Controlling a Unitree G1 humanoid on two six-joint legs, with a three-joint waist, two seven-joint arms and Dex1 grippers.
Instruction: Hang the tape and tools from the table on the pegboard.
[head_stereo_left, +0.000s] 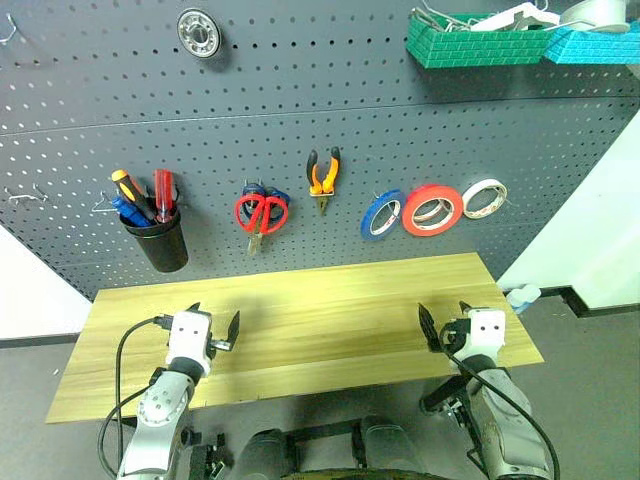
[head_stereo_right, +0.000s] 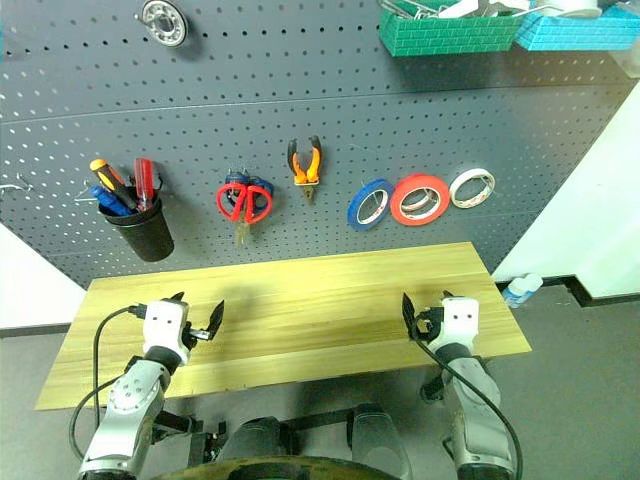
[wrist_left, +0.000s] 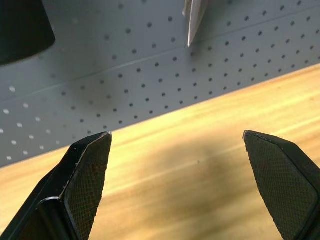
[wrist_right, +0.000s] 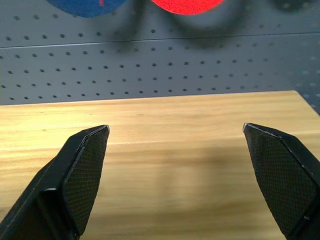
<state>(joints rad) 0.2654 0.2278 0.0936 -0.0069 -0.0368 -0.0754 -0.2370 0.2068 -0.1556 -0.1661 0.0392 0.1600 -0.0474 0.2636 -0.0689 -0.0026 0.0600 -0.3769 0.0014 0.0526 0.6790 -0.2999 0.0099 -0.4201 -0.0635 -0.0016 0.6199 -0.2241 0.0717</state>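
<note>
Your left gripper (head_stereo_left: 213, 325) hovers over the near left part of the table (head_stereo_left: 330, 310) with its two black fingers spread wide and nothing between them, and your right gripper (head_stereo_left: 446, 322) sits the same way over the near right part, fingers apart and empty. Look up at the pegboard (head_stereo_left: 300, 120) and you find the task's things already hanging there: the wide red tape (head_stereo_left: 432, 210) is on a hook between a blue roll (head_stereo_left: 381, 214) on its left and a smaller white-cored roll (head_stereo_left: 484, 198) on its right. The red-handled scissors (head_stereo_left: 261, 214) hang left of centre, overlapping a blue-handled pair behind them, and the small orange-and-black pliers (head_stereo_left: 322, 178) hang just to their right, a little higher. The slim screwdriver with the dark red handle (head_stereo_left: 163, 194) stands in a black cup (head_stereo_left: 157, 240) fixed to the board at the far left, beside an orange-and-black-handled screwdriver (head_stereo_left: 129, 190). In your left wrist view the scissor tips (wrist_left: 194, 20) point down toward the tabletop. High on the board you see a round metal bearing (head_stereo_left: 198, 32) and, at the top right, a green bin (head_stereo_left: 470, 42) beside a turquoise bin (head_stereo_left: 590, 45).
</note>
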